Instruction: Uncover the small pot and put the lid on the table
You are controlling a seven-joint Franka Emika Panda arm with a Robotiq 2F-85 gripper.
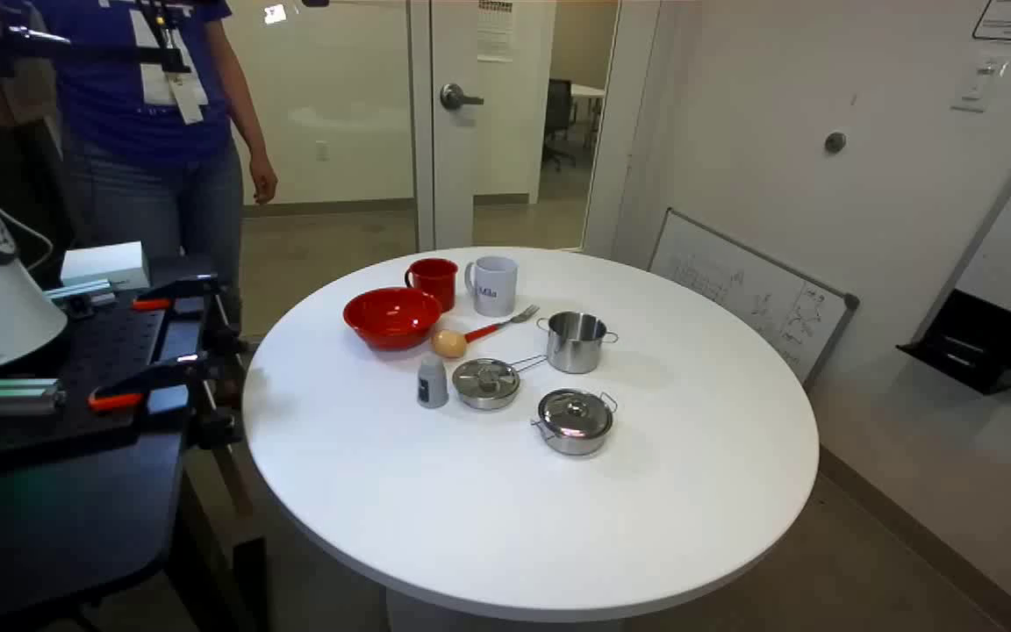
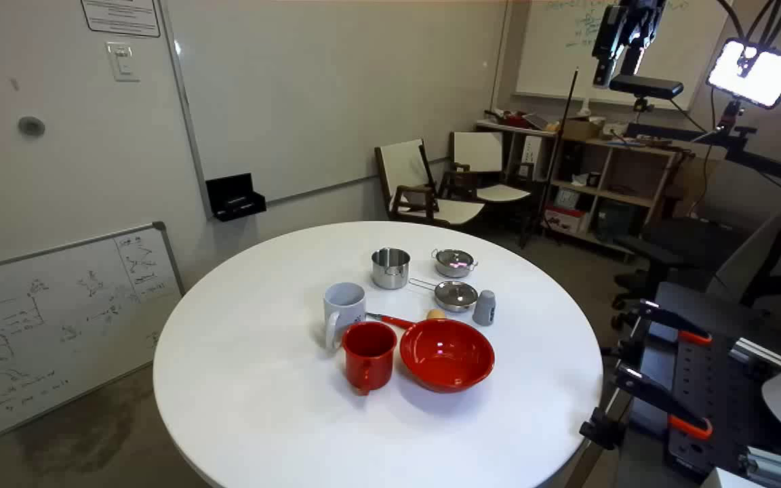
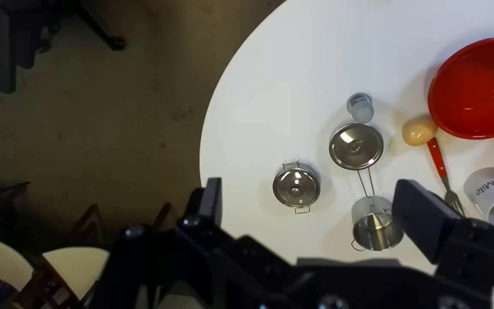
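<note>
The small pot is squat shiny steel with wire handles. It stands on the white round table, and shows in both exterior views and in the wrist view. The round silvery lid with a small knob sits on top of it, and shows from above in the wrist view. My gripper is high above the table, apart from everything. In the wrist view its fingers are wide apart with nothing held; the pot appears between them, well below.
A lidded shallow steel dish and a taller steel pot stand near the small pot. A grey shaker, an egg, a fork, a red bowl, a red mug and a white mug stand farther off.
</note>
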